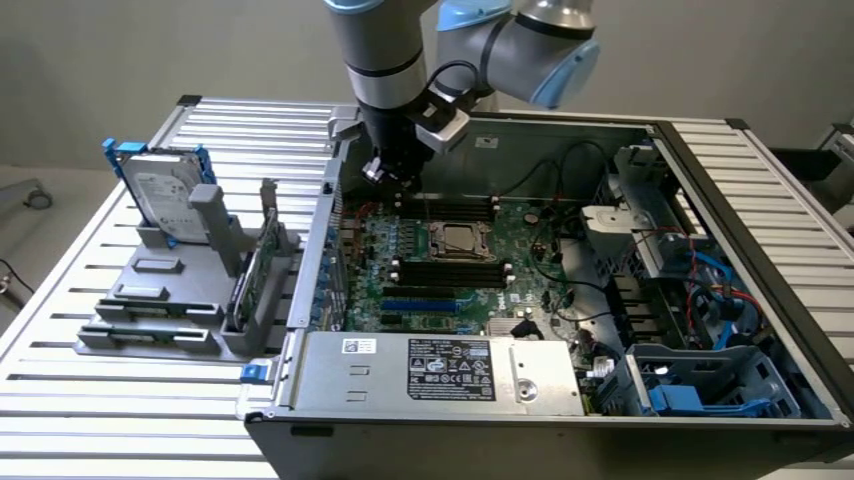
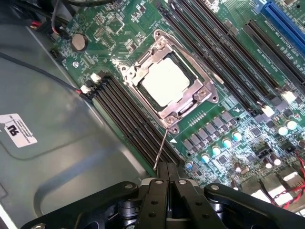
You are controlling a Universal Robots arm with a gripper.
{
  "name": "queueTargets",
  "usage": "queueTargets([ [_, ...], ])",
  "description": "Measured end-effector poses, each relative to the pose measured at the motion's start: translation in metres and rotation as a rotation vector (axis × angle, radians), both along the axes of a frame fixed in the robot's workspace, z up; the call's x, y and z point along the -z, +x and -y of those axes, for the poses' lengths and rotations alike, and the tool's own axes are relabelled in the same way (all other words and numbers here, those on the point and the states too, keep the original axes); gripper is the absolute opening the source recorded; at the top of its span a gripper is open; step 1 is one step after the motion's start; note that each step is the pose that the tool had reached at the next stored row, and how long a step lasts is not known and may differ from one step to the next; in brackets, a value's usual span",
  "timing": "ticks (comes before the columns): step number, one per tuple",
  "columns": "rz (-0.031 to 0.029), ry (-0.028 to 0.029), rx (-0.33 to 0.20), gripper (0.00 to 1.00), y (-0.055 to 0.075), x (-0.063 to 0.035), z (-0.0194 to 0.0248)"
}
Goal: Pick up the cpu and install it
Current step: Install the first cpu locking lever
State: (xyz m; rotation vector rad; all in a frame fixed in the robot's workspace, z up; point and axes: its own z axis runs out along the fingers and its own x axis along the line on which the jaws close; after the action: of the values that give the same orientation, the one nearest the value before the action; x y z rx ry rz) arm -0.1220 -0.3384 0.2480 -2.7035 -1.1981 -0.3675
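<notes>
Case (image 1: 534, 450): on the surface (image 1: 80, 400); pincer (image 2: 167, 167) inside it, over the far part of the board (image 1: 441, 300), at the exterior view's left.
Socket (image 2: 204, 93): on the board, just beyond the pincer's tips; cpu (image 2: 164, 82) lies in it.
Lever (image 2: 161, 149): runs from the socket's corner to just beside the pincer's tips.
Memory slots (image 2: 128, 119): flank the socket on two sides.
Power supply (image 1: 447, 370): in the case at its near edge, well apart from the pincer.
Drive (image 1: 167, 190): upright in a rack (image 1: 147, 300) outside the case, to the exterior view's left of the pincer.

One cpu (image 2: 164, 82), one socket (image 2: 129, 71), one hard drive (image 1: 163, 190), one power supply (image 1: 447, 372), one coin cell (image 2: 79, 42), one arm (image 1: 380, 50), one case (image 1: 534, 445).
</notes>
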Motion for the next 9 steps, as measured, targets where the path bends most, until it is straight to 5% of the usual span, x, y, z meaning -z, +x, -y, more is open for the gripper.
queueTargets([
  [9, 0.0248, 0.0010, 0.000, 0.11, 0.022, 0.0000, -0.0001],
])
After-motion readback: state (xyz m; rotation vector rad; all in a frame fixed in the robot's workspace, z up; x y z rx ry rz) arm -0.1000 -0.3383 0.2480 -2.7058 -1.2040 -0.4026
